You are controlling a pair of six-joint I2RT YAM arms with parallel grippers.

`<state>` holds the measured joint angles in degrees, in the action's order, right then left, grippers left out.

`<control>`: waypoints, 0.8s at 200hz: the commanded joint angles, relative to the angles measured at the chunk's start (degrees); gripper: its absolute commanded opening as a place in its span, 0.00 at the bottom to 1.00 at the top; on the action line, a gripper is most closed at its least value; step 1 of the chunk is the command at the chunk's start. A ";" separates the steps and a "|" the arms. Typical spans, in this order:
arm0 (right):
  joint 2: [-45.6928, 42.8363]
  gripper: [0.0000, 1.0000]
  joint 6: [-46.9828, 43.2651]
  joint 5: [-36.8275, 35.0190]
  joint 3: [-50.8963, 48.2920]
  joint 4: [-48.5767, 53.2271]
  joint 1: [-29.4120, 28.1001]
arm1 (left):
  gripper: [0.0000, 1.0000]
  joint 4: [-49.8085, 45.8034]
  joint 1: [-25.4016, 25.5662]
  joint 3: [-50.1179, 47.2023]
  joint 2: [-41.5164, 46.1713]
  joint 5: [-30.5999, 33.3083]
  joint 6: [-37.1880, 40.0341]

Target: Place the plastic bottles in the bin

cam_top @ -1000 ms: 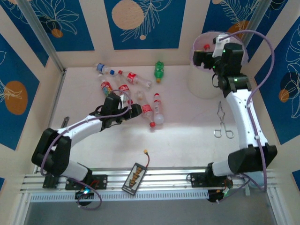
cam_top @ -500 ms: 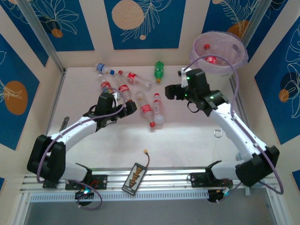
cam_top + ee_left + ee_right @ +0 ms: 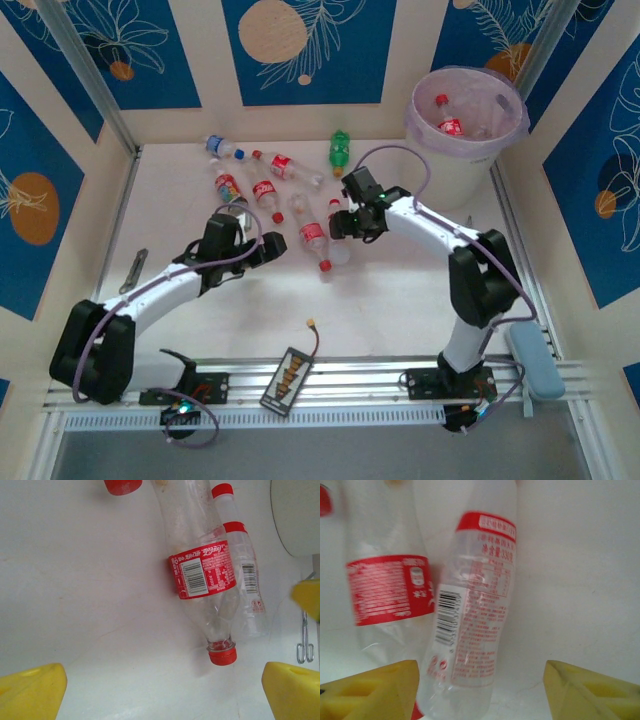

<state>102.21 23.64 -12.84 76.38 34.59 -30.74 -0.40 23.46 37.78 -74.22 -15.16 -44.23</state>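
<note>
Several plastic bottles lie at the table's far left-middle: a blue-capped one (image 3: 222, 147), a green one (image 3: 340, 150) and red-labelled ones (image 3: 280, 165). The bin (image 3: 500, 95), a white bucket with a pale liner, stands at the far right with a red-labelled bottle (image 3: 448, 126) inside. My right gripper (image 3: 338, 225) is open and straddles a clear bottle with red print (image 3: 475, 615); the bottle lies close to one yellow finger (image 3: 370, 690), with a gap on the other side. My left gripper (image 3: 162, 695) is open and holds nothing, just short of a red-capped bottle (image 3: 205, 570).
Metal tongs (image 3: 304, 645) lie to the right of the bottles in the left wrist view. A small circuit board with a cable (image 3: 290, 375) sits at the near edge. A thin metal tool (image 3: 135, 268) lies by the left wall.
My right arm has swung from over the bin down and left to the bottles at mid-table, and its jaws have narrowed. The left arm has drawn back slightly towards the near side.
</note>
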 commanded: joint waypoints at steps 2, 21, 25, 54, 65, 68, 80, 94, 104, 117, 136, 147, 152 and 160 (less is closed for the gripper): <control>2.99 0.69 2.06 1.17 2.75 0.92 -0.44 | 1.00 1.39 -0.70 -0.69 1.53 -1.62 -0.16; 5.01 0.70 2.03 1.84 2.92 -0.63 -0.55 | 1.00 1.58 -0.75 -0.69 1.37 -1.63 -0.04; 5.45 0.70 2.12 1.98 3.08 -0.76 -0.55 | 1.00 1.70 -0.74 -0.69 1.23 -1.71 -0.07; 8.87 0.72 1.92 1.68 4.12 -1.29 -0.29 | 1.00 3.10 -0.78 -0.60 0.25 -2.54 -0.67; 10.10 0.72 1.77 1.55 4.55 -1.06 0.11 | 1.00 3.22 -0.73 -0.51 0.13 -2.68 -0.86; 10.43 0.72 1.76 1.54 4.58 -1.10 0.14 | 1.00 3.22 -0.74 -0.51 0.12 -2.76 -0.85; 11.31 0.72 1.70 1.74 4.52 -1.46 0.48 | 1.00 3.14 -0.79 -0.51 0.18 -2.53 -0.72; 12.23 0.72 1.45 1.72 4.44 -2.05 0.68 | 1.00 3.09 -0.74 -0.51 0.21 -2.33 -0.72; 12.84 0.72 1.25 1.81 4.65 -2.44 0.79 | 1.00 3.21 -0.74 -0.60 0.06 -2.46 -0.83; 13.62 0.72 1.02 1.90 5.01 -2.56 0.86 | 1.00 3.39 -0.70 -0.54 -0.24 -2.63 -0.86; 14.54 0.73 0.91 1.97 5.43 -2.68 0.85 | 1.00 3.70 -0.74 -0.68 -0.52 -2.77 -0.95; 14.88 0.73 0.89 1.94 5.18 -3.11 0.89 | 1.00 3.83 -0.79 -0.78 -0.59 -2.76 -1.03; 14.98 0.74 0.83 1.88 4.98 -3.42 0.90 | 1.00 3.91 -0.74 -0.86 -0.72 -2.75 -1.02; 15.03 0.75 0.81 1.77 4.63 -4.02 0.88 | 1.00 4.01 -0.76 -0.95 -0.82 -2.85 -1.04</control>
<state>115.52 24.58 -11.86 80.42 31.77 -30.09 1.80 23.35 37.76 -74.56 -16.49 -44.69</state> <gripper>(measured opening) 0.736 0.999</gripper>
